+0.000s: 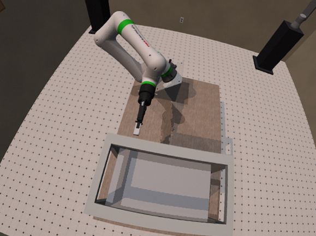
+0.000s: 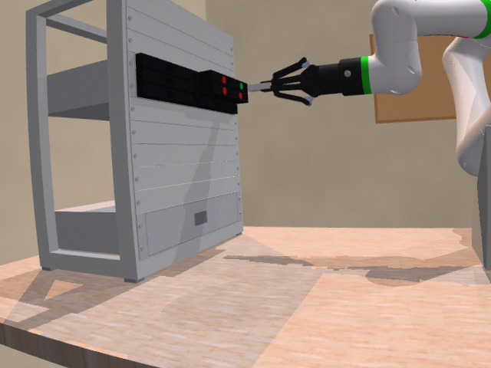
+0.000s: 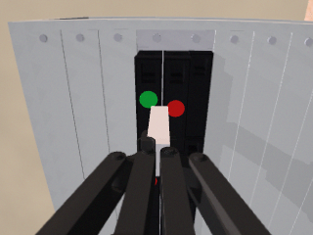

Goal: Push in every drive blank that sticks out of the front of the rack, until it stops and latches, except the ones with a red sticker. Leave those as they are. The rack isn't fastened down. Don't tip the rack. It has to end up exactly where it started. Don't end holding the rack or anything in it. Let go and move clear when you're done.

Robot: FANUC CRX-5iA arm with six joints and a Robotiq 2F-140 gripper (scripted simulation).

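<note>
Two pale fingertips pressed flat together, jaws fully closed on nothing.

The jaws (image 2: 259, 86) point level at the green-stickered blank (image 2: 242, 87), the outermost one protruding from the rack (image 2: 119, 166), tips just at its face. Red-stickered blanks (image 2: 224, 85) sit right beside it. The rack stands upright on the desk (image 2: 317, 317).

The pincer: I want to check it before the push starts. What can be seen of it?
The pincer is black, with jointed bar linkages and pale flat pads. It is fully shut with nothing between the pads. It points level at the rack front, its tip at or just short of the protruding green-dot blank; contact cannot be judged. It sits on a black wrist with a green ring.
</note>
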